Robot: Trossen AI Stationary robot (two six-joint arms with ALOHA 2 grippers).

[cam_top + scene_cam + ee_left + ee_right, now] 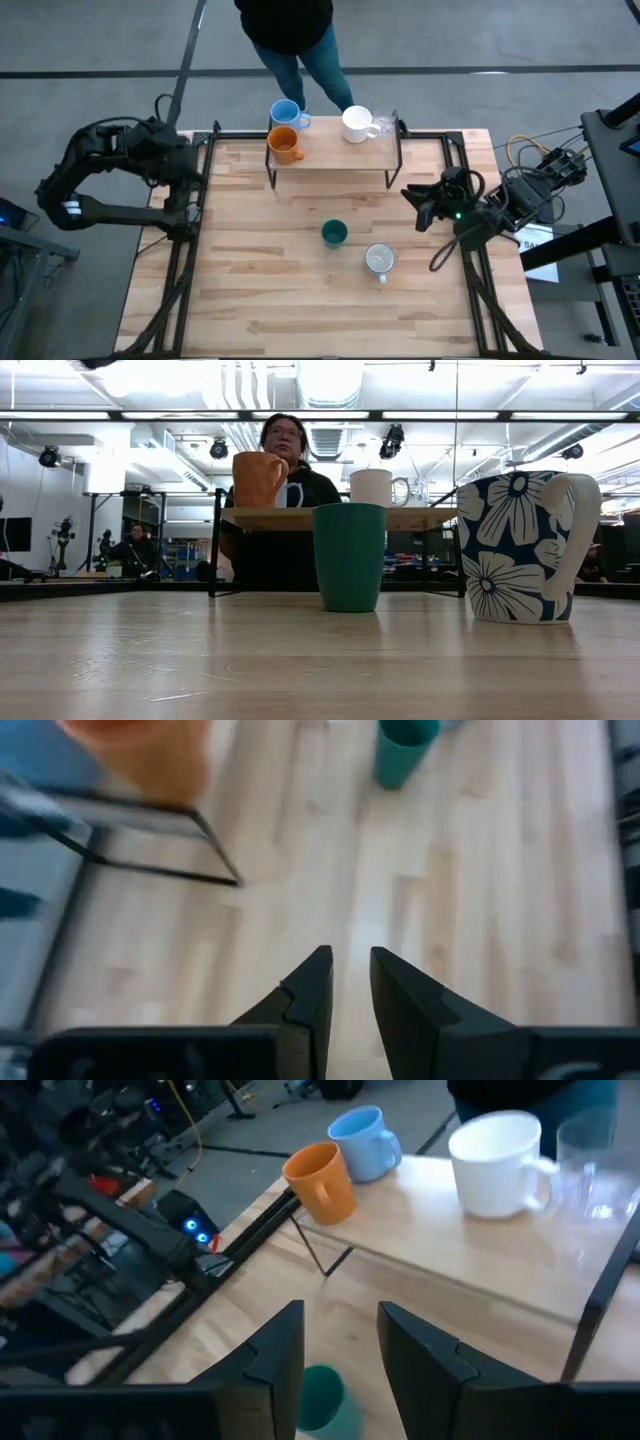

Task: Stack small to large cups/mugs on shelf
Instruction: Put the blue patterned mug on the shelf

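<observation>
At three o'clock our right hand (418, 208) hangs narrowly parted, empty; we widen it, then straddle the dark green cup (334, 234) squarely.

Blue mug (290, 495) mostly hidden behind orange mug (259, 480).

Left gripper (348, 982) and right gripper (340, 1342) both parted, empty

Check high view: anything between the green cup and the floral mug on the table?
Nothing. In the high view, bare tabletop separates the green cup from the floral mug; the low view shows them apart too.
</observation>
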